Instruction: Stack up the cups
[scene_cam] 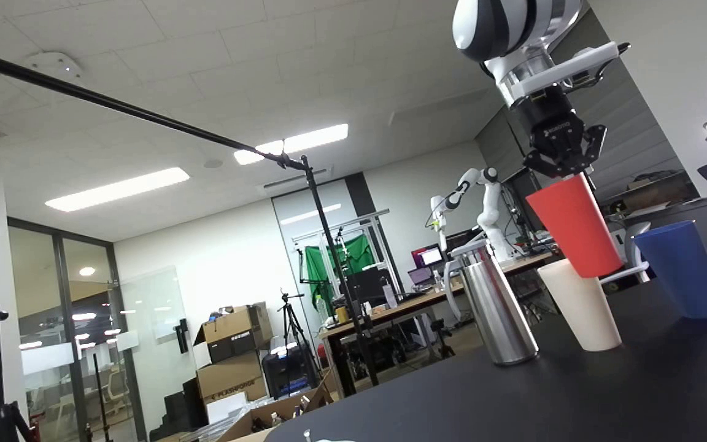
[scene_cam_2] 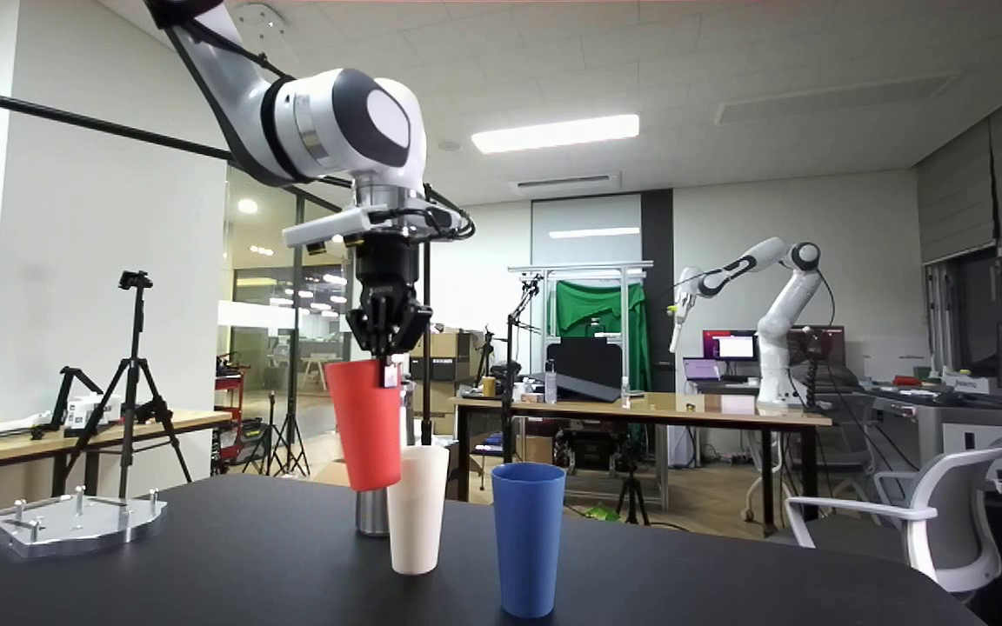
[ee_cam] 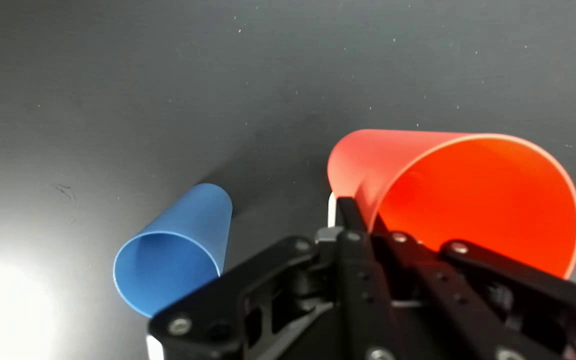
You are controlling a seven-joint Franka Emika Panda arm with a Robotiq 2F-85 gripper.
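Note:
My gripper [scene_cam_2: 388,369] is shut on the rim of the red cup [scene_cam_2: 366,435], one finger inside and one outside. It holds the cup off the table, mouth up and slightly tilted. The white cup [scene_cam_2: 418,513] stands upright on the table, close to the red cup's lower end. In both exterior views the red cup [scene_cam: 574,227] overlaps the white cup [scene_cam: 583,313]; I cannot tell if they touch. In the wrist view only a sliver of the white cup [ee_cam: 331,210] shows. The blue cup [scene_cam: 683,270] stands upright apart; it also shows in the wrist view [ee_cam: 198,220].
A shiny steel flask [scene_cam: 501,313] stands near the white cup, partly hidden behind the cups in an exterior view [scene_cam_2: 372,515]. A clear plate with metal posts [scene_cam_2: 75,526] lies at the edge of the black table [scene_cam_2: 231,556]. A chair [scene_cam_2: 945,513] stands beyond the table.

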